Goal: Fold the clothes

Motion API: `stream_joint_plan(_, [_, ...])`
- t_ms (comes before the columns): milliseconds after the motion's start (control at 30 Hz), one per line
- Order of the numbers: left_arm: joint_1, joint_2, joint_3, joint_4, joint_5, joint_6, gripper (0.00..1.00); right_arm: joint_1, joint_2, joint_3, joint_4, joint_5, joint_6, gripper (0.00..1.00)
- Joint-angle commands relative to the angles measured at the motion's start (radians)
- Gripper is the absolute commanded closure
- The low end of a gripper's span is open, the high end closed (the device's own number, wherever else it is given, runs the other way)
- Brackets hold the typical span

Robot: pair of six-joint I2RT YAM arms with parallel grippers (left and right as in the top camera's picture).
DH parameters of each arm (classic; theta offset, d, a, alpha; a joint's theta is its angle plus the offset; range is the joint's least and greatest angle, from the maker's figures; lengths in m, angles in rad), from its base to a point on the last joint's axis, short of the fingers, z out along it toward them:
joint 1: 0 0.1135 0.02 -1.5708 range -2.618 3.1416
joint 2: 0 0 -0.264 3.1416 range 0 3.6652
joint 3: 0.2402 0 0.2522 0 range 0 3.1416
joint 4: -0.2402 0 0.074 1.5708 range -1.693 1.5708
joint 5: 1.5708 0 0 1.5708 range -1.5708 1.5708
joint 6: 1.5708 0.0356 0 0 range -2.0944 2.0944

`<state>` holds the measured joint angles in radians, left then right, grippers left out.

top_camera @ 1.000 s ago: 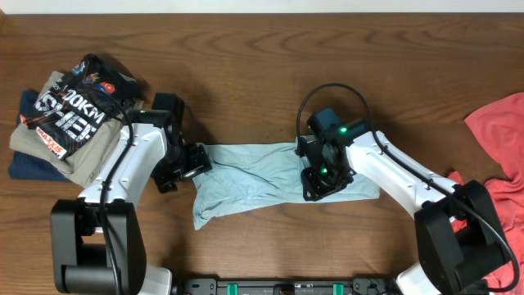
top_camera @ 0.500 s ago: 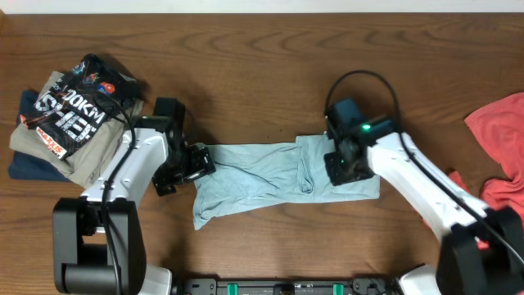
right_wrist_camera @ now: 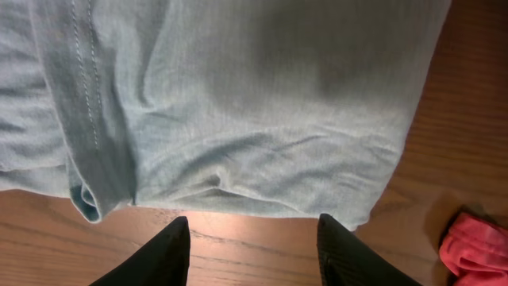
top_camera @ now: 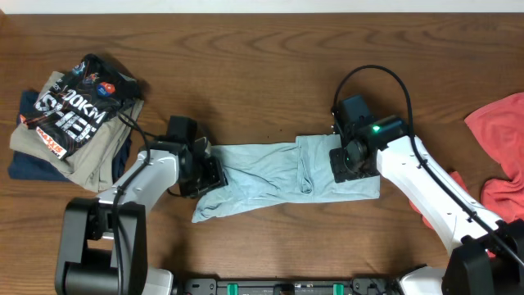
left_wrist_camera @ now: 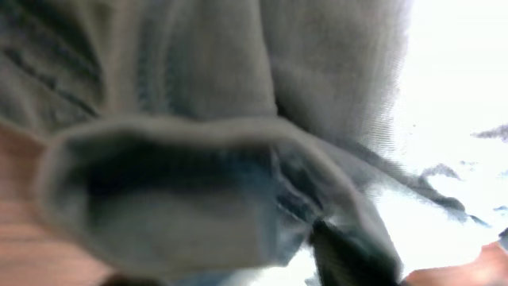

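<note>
Found the pale blue-grey pair of trousers lying as a long strip on the table (top_camera: pixel 262 74). Saw the left gripper (top_camera: pixel 211 174) at its left end, smothered in cloth; could not tell its state. Saw the right gripper (right_wrist_camera: pixel 252 222) over its right end, spread, empty. Noted the coral-red garment (top_camera: pixel 503 131) well right of it.

Only readable text we see: big white letters "00KM" with "SHE" underneath, on the black printed shirt (top_camera: pixel 75 105) at the table's far left. Its small red print is too small to read.
</note>
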<state>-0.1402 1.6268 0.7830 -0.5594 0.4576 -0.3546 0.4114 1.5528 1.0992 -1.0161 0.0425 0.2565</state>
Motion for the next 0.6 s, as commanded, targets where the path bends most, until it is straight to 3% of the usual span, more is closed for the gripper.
stream_joint_plan(0, [0.001, 0.019, -0.015, 0.01, 0.021, 0.015, 0.94, -0.021, -0.009, 0.016, -0.01, 0.022, 0.016, 0.5])
stream_joint_plan(133, [0.048, 0.018, 0.035, -0.047, -0.057, 0.014, 0.94, -0.026, -0.009, 0.016, -0.037, 0.114, 0.02, 0.51])
stream_joint_plan(400, [0.204, -0.001, 0.301, -0.361, -0.399, 0.026, 0.94, -0.127, -0.009, 0.016, -0.04, 0.17, 0.019, 0.41])
stream_joint_plan(567, [0.219, -0.002, 0.504, -0.53, -0.339, 0.029, 0.94, -0.188, -0.009, 0.016, -0.04, 0.167, 0.016, 0.38])
